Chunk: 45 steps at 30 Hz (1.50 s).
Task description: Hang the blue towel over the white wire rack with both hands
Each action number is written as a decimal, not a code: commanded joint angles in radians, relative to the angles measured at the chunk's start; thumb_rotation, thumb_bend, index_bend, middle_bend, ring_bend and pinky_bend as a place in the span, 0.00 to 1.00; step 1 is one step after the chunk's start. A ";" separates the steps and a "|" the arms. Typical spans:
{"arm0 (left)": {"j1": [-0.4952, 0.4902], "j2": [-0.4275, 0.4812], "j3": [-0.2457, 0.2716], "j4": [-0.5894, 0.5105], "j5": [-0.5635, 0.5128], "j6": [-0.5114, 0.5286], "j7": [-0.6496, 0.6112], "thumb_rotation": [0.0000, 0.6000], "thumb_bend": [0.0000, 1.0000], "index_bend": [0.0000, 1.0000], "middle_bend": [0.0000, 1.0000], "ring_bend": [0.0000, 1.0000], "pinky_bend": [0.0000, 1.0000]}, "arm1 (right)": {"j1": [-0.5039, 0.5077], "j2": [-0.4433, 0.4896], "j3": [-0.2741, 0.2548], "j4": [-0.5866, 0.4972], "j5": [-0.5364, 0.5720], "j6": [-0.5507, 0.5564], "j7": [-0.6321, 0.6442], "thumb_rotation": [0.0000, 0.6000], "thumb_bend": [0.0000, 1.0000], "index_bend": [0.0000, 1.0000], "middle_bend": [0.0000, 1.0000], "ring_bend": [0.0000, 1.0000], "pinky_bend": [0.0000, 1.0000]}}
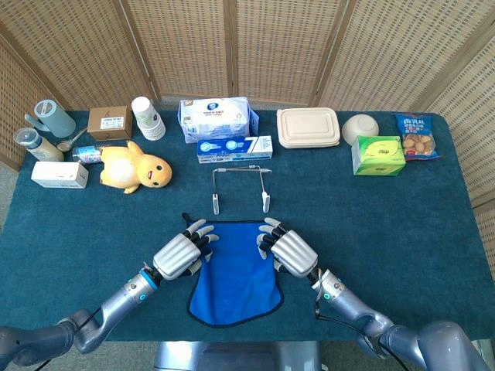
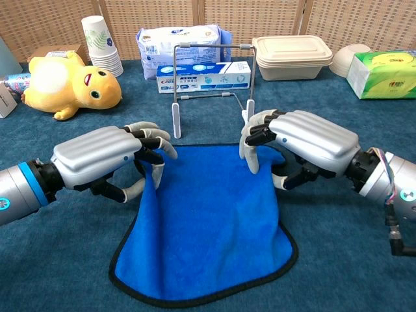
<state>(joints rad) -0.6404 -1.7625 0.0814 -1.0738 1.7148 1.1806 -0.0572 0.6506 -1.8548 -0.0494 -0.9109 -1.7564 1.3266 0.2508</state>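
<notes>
The blue towel (image 1: pixel 234 280) (image 2: pixel 205 227) lies flat on the teal table in front of me, its far edge close to the white wire rack (image 1: pixel 241 185) (image 2: pixel 211 71). The rack stands upright with nothing on it. My left hand (image 1: pixel 179 253) (image 2: pixel 104 156) pinches the towel's far left corner, and that edge is raised off the table. Over the far right corner my right hand (image 1: pixel 290 249) (image 2: pixel 305 140) curls its fingers on top, thumb underneath. That corner shows between the fingers and thumb.
Behind the rack lie a toothpaste box (image 2: pixel 205 76) and a tissue pack (image 2: pixel 179 40). A yellow plush duck (image 2: pixel 65 84) and paper cups (image 2: pixel 101 45) stand at the left; a lidded container (image 2: pixel 292 55), a bowl (image 2: pixel 351 58) and a green tissue box (image 2: pixel 383 75) at the right.
</notes>
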 commanded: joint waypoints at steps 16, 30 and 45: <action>0.033 0.053 -0.011 -0.070 -0.012 0.061 -0.041 1.00 0.66 0.82 0.39 0.23 0.03 | -0.005 0.021 0.048 -0.070 0.023 0.049 0.010 1.00 0.45 0.98 0.54 0.32 0.18; 0.059 0.148 -0.053 -0.203 0.002 0.171 -0.035 1.00 0.66 0.82 0.41 0.25 0.03 | -0.013 0.138 0.139 -0.337 0.073 0.087 -0.072 1.00 0.45 1.00 0.55 0.34 0.18; 0.077 0.289 -0.136 -0.409 -0.027 0.247 -0.042 1.00 0.65 0.82 0.42 0.26 0.04 | -0.010 0.270 0.240 -0.577 0.129 0.079 -0.144 1.00 0.45 1.00 0.56 0.35 0.18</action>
<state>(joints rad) -0.5671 -1.4860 -0.0429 -1.4643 1.6966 1.4200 -0.0925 0.6396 -1.5977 0.1793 -1.4717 -1.6352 1.4085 0.1150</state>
